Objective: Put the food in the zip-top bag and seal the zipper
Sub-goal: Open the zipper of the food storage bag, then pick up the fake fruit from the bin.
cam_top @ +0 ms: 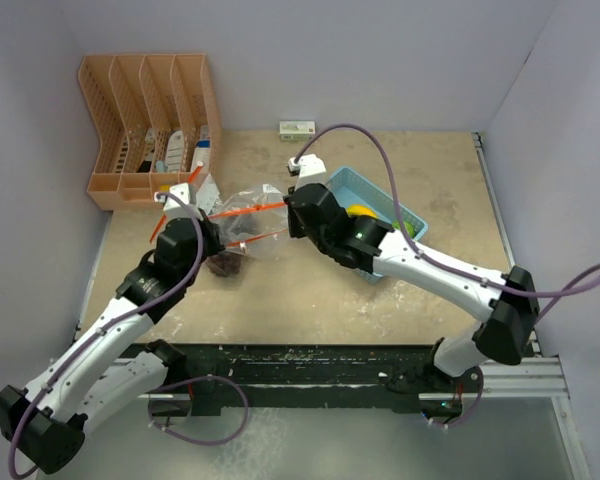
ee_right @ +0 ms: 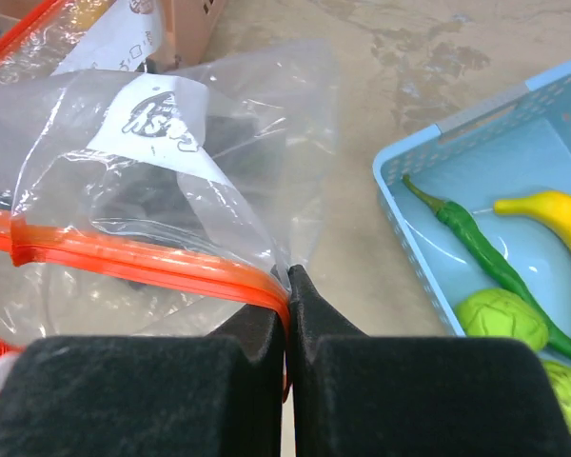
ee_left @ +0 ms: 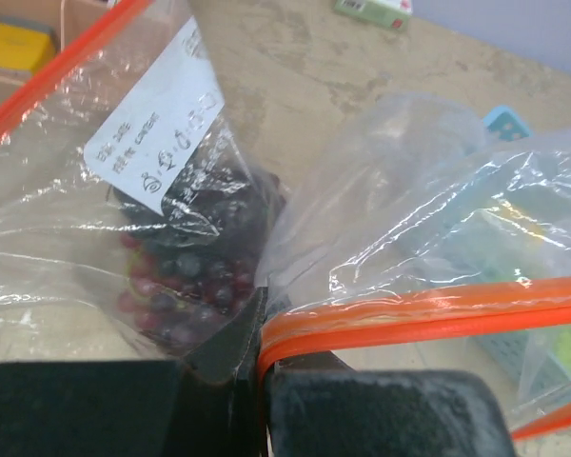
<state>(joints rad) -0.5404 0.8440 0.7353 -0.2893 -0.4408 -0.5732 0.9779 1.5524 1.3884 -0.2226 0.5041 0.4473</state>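
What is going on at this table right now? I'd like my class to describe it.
Two robot arms hold a clear zip-top bag between them: the left end effector and the right end effector are each pinched shut on its orange zipper. A dark grape bunch is already inside. The banana, long green pepper and bumpy green fruits lie in the light-blue basket, so the filling isn't finished.
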